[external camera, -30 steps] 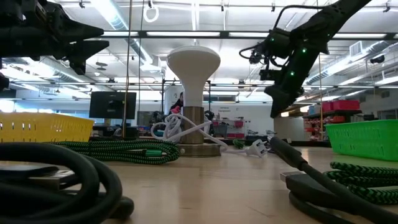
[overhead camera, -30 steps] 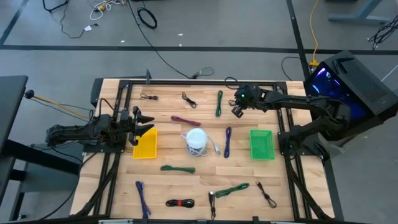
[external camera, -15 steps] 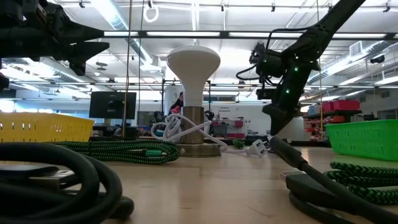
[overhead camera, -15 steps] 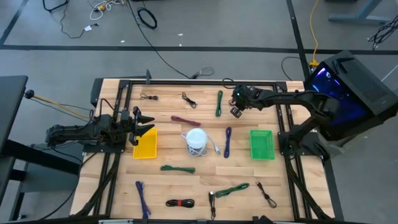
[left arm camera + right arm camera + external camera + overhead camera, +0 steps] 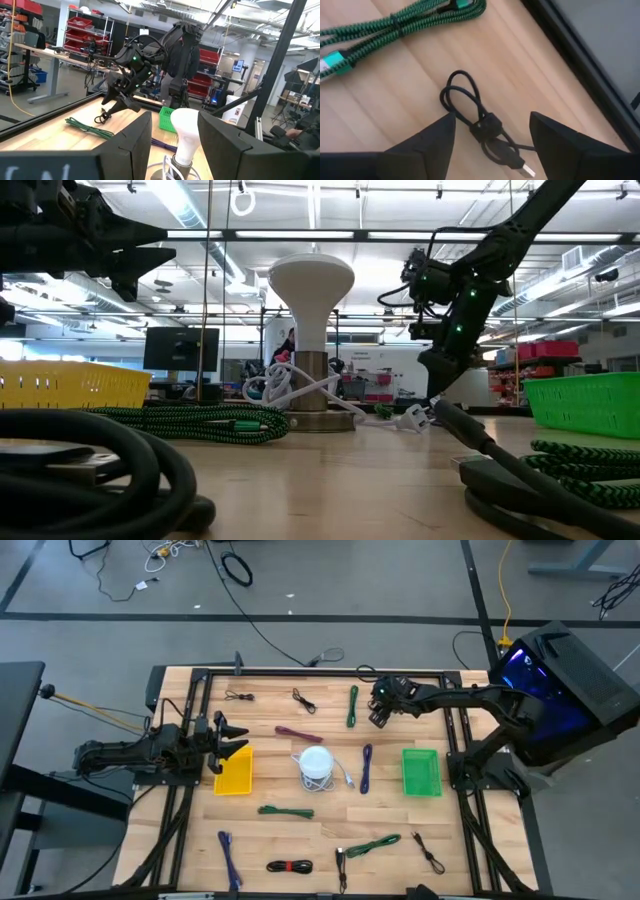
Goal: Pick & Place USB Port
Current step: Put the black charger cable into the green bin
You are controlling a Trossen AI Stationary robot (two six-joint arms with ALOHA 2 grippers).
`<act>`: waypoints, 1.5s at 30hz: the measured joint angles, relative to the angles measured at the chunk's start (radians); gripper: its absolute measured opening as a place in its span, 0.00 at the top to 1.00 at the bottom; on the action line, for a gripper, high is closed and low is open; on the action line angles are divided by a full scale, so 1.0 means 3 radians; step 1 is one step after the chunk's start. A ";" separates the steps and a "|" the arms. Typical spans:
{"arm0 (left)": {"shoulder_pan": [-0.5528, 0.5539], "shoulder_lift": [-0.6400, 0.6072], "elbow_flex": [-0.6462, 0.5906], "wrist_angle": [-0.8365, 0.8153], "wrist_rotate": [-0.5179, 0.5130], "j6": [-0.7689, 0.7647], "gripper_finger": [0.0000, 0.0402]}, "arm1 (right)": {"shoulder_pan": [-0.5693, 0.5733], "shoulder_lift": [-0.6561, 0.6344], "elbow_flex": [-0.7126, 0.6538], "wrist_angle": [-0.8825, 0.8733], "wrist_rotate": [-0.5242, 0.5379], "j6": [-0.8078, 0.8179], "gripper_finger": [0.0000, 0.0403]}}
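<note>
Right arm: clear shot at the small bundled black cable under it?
Probably yes. The right gripper hangs over the small bundled black cable with fingers open on either side; bare wooden tabletop around it, and the green braided cable lies apart.

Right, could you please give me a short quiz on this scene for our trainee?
1. Which cable lies on the table between the right gripper's open jaws, as its wrist view shows?
A. green cable
B. black cable
C. purple cable
2. True or false: the left gripper holds a cable.
3. Fill in: seen from above, the lamp stands between the yellow bin and the ___ bin.

Key: 1 B; 2 false, its jaws are open and empty; 3 green, the green bin.
</note>
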 joint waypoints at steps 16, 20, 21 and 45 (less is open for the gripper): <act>0.0000 0.0000 0.0000 -0.0076 -0.0023 -0.0001 0.59 | -0.0018 0.0500 0.0008 0.0400 -0.0115 -0.0236 0.52; 0.0000 -0.0001 0.0000 -0.0071 -0.0035 -0.0001 0.59 | -0.0014 0.0491 0.0017 0.0362 -0.0230 -0.0232 0.85; 0.0000 -0.0001 0.0000 -0.0071 -0.0066 -0.0002 0.59 | -0.0013 0.0490 0.0030 0.0334 -0.0265 -0.0256 0.92; 0.0000 -0.0003 -0.0001 0.0638 0.0028 0.0100 0.59 | 0.0927 -0.0407 0.1288 -0.0179 -0.0583 0.0036 0.99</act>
